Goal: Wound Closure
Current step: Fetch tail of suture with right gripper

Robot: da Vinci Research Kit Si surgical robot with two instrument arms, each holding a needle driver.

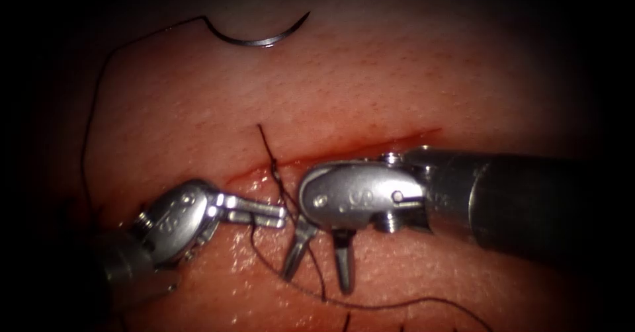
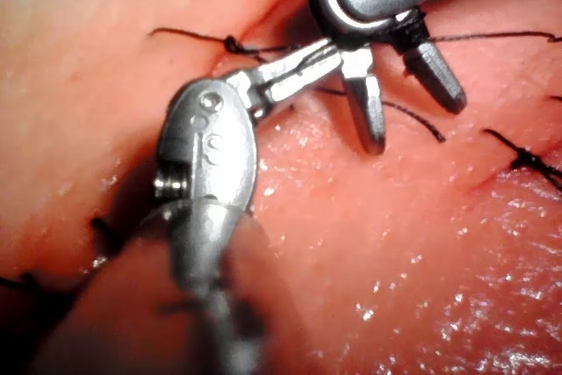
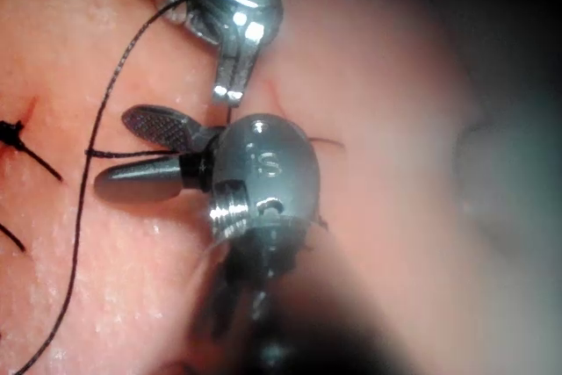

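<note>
Gripping thread [image 1: 272, 166], left tool [image 1: 283, 214]; right tool [image 1: 317, 267] empty; needle [image 1: 259, 36] loose on tissue [image 1: 397, 87].

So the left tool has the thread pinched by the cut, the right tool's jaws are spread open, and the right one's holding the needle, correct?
Not quite: the right tool holds nothing. The endoscope view shows the needle lying free on the tissue, far above the cut. The left tool does pinch the thread by the cut, and the right jaws are spread open.
</note>
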